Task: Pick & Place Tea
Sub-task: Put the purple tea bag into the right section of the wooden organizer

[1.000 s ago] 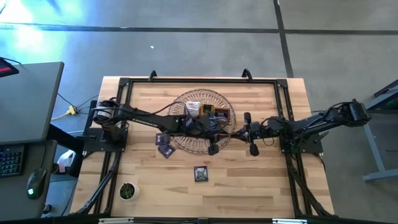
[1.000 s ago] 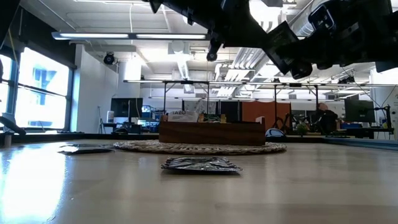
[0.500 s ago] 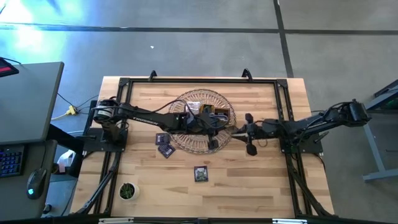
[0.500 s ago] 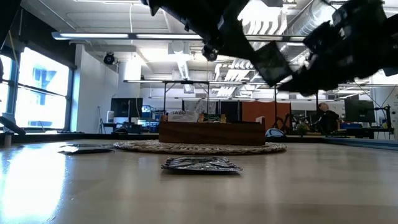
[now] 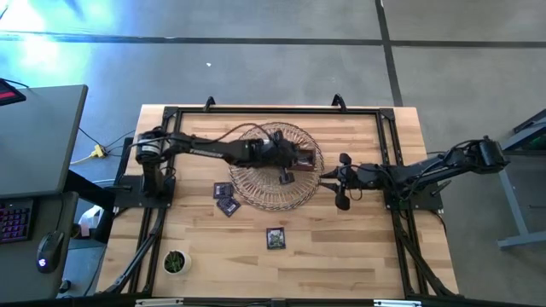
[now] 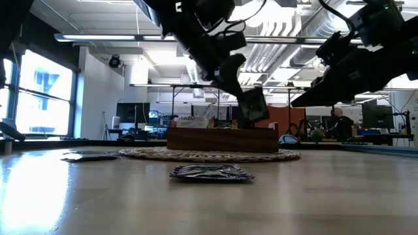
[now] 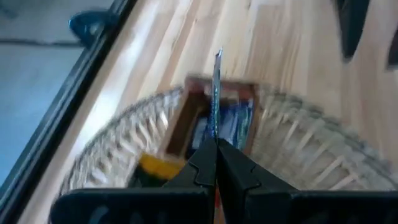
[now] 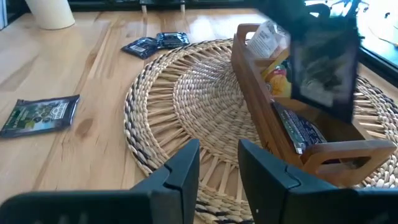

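My left gripper point(image 5: 286, 176) reaches over the round woven basket point(image 5: 256, 186), shut on a dark tea sachet point(image 6: 253, 104) just above the brown wooden box point(image 5: 297, 153) that stands in the basket. The right wrist view shows that sachet point(image 8: 323, 68) over the box's compartments point(image 8: 292, 127), which hold other sachets. My right gripper point(image 8: 219, 165) stands open at the basket's right rim, with nothing between its fingers. Three more dark sachets lie flat on the table: two left of the basket point(image 5: 226, 198) and one nearer the front point(image 5: 275, 238). My left gripper pinches the dark sachet by one edge point(image 7: 216, 134) between its two shut fingers. The fingers come from the table's left, slanting down. The sachet juts out past the fingertips, tilted, clear of the box and the basket.
A small potted plant point(image 5: 175, 262) stands at the near left corner. The black frame rails point(image 5: 273, 109) run round the table's edges. Bare wood lies along the near side, around the single sachet.
My left gripper has shut on the dark sachet at the basket's near right rim and carried it toward the far edge and down, until it hangs over the wooden box. My right gripper has tipped down a little and stays at the basket's right.
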Controlling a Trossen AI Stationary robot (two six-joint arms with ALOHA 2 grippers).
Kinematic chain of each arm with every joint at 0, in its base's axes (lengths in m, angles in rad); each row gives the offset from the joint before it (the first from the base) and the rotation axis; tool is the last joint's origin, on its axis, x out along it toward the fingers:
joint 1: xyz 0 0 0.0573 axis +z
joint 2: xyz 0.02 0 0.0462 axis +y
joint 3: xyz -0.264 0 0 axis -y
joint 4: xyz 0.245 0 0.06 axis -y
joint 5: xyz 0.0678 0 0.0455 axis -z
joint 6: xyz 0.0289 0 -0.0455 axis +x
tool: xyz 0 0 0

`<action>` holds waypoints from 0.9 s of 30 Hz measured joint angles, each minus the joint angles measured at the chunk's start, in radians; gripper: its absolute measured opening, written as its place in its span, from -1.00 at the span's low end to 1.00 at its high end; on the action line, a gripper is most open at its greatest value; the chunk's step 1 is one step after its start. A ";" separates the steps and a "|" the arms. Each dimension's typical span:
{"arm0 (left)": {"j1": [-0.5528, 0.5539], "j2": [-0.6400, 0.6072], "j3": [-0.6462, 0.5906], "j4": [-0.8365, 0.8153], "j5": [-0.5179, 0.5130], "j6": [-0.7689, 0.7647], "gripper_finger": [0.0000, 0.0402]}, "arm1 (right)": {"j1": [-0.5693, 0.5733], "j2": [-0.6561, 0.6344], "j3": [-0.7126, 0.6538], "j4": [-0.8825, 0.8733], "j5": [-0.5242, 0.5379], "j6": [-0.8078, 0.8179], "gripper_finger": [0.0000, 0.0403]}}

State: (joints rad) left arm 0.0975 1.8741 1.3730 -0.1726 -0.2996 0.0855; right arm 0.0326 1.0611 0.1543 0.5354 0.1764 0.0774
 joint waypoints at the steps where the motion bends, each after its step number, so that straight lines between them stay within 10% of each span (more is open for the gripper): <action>1: 0.013 -0.004 0.004 -0.002 0.034 0.016 -1.00 | 0.000 0.000 0.000 0.001 0.000 -0.006 -0.47; 27: 0.066 0.099 0.002 0.042 0.096 0.207 -1.00 | 0.000 0.000 0.000 0.008 0.005 -0.007 -0.46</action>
State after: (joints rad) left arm 0.1638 1.9736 1.3754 -0.1310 -0.2035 0.2920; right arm 0.0327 1.0611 0.1543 0.5430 0.1810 0.0707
